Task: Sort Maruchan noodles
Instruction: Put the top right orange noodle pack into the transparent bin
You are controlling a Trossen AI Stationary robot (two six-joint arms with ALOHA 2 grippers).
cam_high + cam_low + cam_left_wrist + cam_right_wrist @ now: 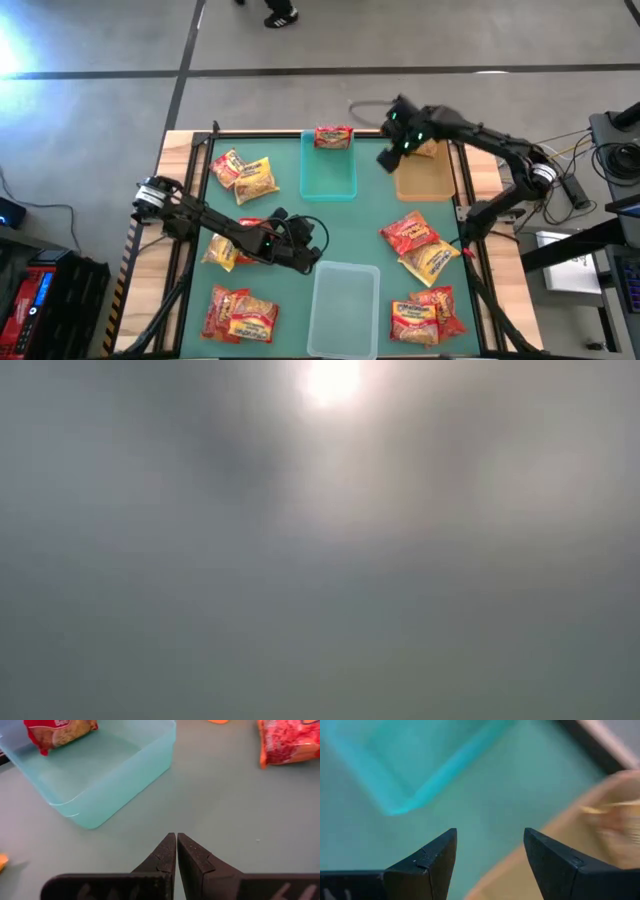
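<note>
Maruchan packets lie in groups on the green mat: two far left (pixel 243 172), two near the left arm (pixel 221 250), a pile near left (pixel 240 315), two on the right (pixel 418 245) and a pile near right (pixel 422 316). One packet (pixel 333 137) lies in the teal bin (pixel 328 180), at its far end. A yellowish packet (pixel 427 149) lies in the tan bin (pixel 425 178). My left gripper (pixel 176 837) is shut and empty, low over the mat's middle (pixel 318 240), pointing to the right. My right gripper (pixel 490 840) is open and empty, up between the two bins (pixel 388 158).
A clear bin (pixel 345 295) stands at the near edge in the middle. An orange-red packet (pixel 290 740) lies on the mat beyond my left gripper. A dark frame (pixel 195 160) runs round the mat. The low view shows only a grey blur.
</note>
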